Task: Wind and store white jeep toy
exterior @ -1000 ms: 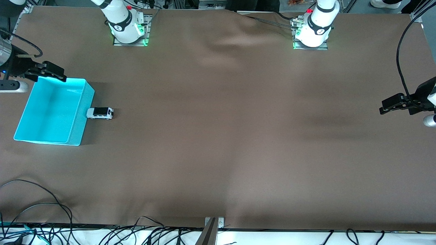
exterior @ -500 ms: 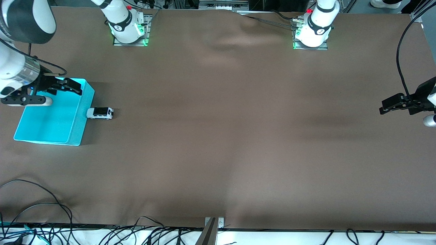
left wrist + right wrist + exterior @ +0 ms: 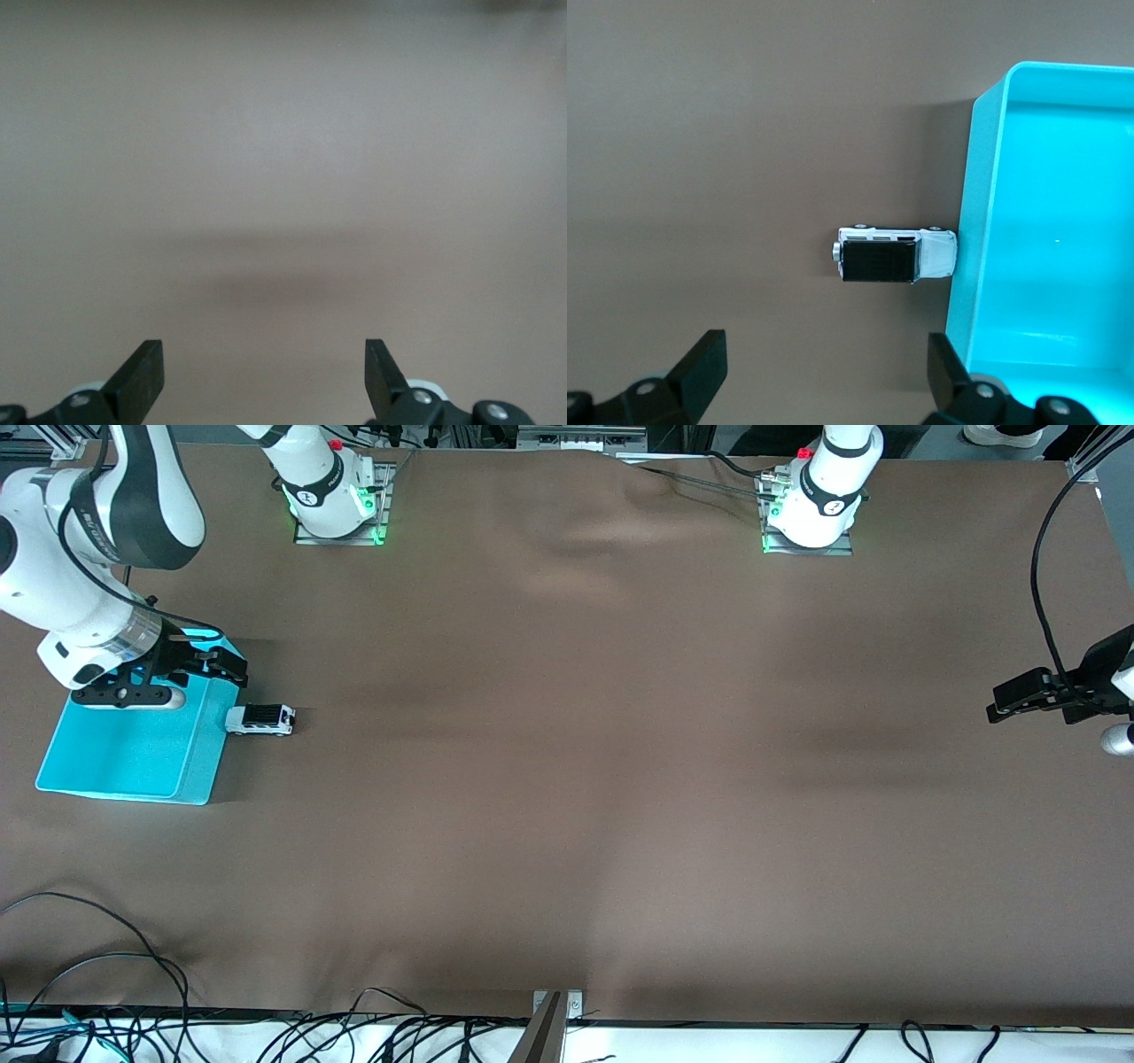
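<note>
While the white jeep toy [image 3: 260, 719] sits on the brown table cover [image 3: 567, 779], nose touching the turquoise bin's [image 3: 199, 766] outer wall at the right arm's end, the right gripper [image 3: 220, 662] hangs over the bin's rim, fingers spread and empty. For a clean pick it should centre over the jeep, straddle its long sides and descend clear of the bin wall. The left gripper [image 3: 1010, 699] waits, spread, over bare cover.

Robotics lab: two white arm bases [image 3: 332, 500] bolted to a brown-covered bench [image 3: 567, 797], green status lights, loose cables [image 3: 106, 1027] along the edge.
</note>
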`<control>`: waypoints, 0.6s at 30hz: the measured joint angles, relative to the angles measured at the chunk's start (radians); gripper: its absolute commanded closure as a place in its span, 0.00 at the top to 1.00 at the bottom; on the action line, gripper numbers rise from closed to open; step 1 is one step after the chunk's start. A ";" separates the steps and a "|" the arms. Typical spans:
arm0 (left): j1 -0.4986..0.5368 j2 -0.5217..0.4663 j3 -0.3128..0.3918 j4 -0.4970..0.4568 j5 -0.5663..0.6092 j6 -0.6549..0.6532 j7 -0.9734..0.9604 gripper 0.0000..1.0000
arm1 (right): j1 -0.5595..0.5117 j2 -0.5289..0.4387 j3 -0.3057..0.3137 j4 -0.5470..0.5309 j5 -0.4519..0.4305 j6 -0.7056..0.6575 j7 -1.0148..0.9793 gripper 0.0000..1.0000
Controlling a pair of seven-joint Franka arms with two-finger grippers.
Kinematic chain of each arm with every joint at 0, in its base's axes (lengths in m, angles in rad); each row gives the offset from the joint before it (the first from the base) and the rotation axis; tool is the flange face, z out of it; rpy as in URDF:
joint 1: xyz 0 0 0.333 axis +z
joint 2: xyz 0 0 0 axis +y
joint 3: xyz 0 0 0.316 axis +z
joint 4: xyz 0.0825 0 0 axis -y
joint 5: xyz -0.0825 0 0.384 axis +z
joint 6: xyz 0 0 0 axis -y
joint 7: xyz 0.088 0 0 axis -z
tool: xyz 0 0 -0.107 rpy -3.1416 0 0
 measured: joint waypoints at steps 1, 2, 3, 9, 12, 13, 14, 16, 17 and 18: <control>0.000 0.000 0.000 0.000 0.000 0.000 0.000 1.00 | 0.000 -0.001 -0.002 -0.013 0.000 0.017 0.000 1.00; 0.000 0.000 0.000 0.000 0.000 0.000 0.000 1.00 | 0.000 -0.001 -0.004 -0.029 0.000 0.039 0.000 1.00; 0.000 0.000 0.000 0.000 0.000 0.000 0.000 1.00 | 0.000 -0.002 -0.007 -0.041 0.000 0.055 0.001 1.00; 0.000 0.000 0.000 0.000 0.000 0.000 0.000 1.00 | -0.002 -0.001 -0.045 -0.125 0.000 0.169 0.002 1.00; 0.000 0.000 0.000 0.000 0.000 0.000 0.000 1.00 | -0.003 0.004 -0.059 -0.161 0.000 0.221 0.002 1.00; 0.000 0.000 0.000 0.000 0.000 0.000 0.000 1.00 | -0.003 0.007 -0.062 -0.173 0.000 0.242 0.002 1.00; 0.000 0.000 0.000 0.000 0.000 0.000 0.000 1.00 | -0.003 0.011 -0.064 -0.184 0.000 0.262 0.002 1.00; 0.000 0.000 0.000 0.000 0.000 0.000 0.000 1.00 | -0.003 0.021 -0.067 -0.206 0.000 0.302 0.002 1.00; 0.000 0.000 0.000 0.000 0.000 0.000 0.000 1.00 | -0.003 0.026 -0.069 -0.215 0.000 0.319 0.002 1.00; 0.000 0.000 0.000 0.000 0.000 0.000 0.000 1.00 | -0.003 0.031 -0.071 -0.224 0.000 0.334 0.002 1.00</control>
